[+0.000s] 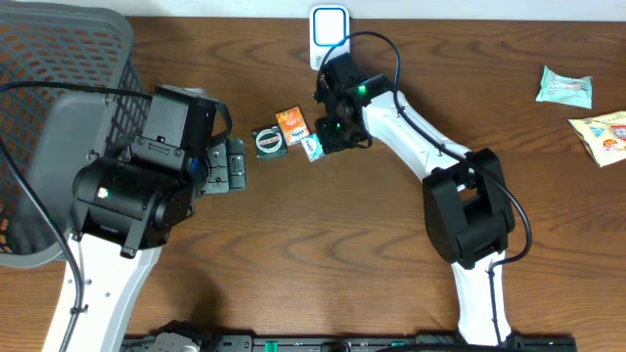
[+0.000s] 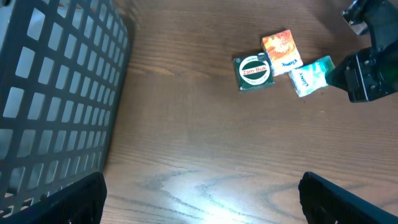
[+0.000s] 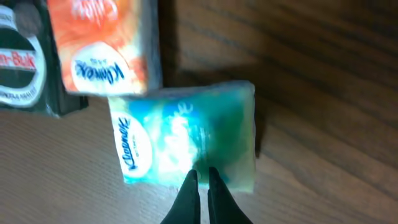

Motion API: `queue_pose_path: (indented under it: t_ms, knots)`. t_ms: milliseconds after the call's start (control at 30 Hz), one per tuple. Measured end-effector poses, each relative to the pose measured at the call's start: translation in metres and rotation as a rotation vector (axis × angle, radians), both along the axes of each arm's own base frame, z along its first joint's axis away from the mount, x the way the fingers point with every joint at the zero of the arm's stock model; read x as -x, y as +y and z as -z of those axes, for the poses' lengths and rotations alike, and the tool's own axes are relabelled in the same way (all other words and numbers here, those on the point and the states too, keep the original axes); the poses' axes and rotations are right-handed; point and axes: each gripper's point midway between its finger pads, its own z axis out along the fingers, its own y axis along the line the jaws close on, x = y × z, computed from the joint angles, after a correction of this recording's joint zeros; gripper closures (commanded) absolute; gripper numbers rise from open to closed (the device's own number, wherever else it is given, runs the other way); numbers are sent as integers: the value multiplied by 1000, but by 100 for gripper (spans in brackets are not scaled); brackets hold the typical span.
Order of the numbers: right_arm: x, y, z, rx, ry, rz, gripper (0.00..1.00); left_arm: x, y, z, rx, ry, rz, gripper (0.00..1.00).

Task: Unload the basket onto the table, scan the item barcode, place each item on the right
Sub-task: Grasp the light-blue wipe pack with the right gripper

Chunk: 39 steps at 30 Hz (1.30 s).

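Note:
A teal tissue pack [image 1: 312,147] [image 2: 311,74] [image 3: 186,134] lies on the wooden table beside an orange tissue pack [image 1: 291,123] [image 3: 102,43] and a green Zam-Buk box [image 1: 269,142] [image 3: 22,62]. My right gripper [image 1: 328,137] [image 3: 202,173] is shut, its fingertips pressed together on the teal pack's near edge. My left gripper [image 1: 235,164] [image 2: 202,205] stands wide open over bare table left of the items, holding nothing. A white and blue scanner [image 1: 330,34] stands at the table's far edge.
A dark mesh basket [image 1: 49,117] [image 2: 50,93] fills the left side. Two snack packets [image 1: 564,88] [image 1: 602,135] lie at the far right. The right arm's base [image 1: 469,210] stands right of centre.

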Motion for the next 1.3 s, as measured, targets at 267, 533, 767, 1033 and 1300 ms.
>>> queue_pose_path:
  t_ms: [267,533,767,1033,1300]
  knots:
    - [-45,25,-22,-111,-202,-1,99,0,0,0,0,0,0,2]
    - [-63,27,-31,-120,-288,14,98,0,0,0,0,0,0,2]
    - [-43,13,2,-38,-169,18,99,0,0,0,0,0,0,2]
    - [-5,0,27,22,11,4,99,0,0,0,0,0,0,2]
    - [55,-30,34,142,265,1,98,0,0,0,0,0,0,2]
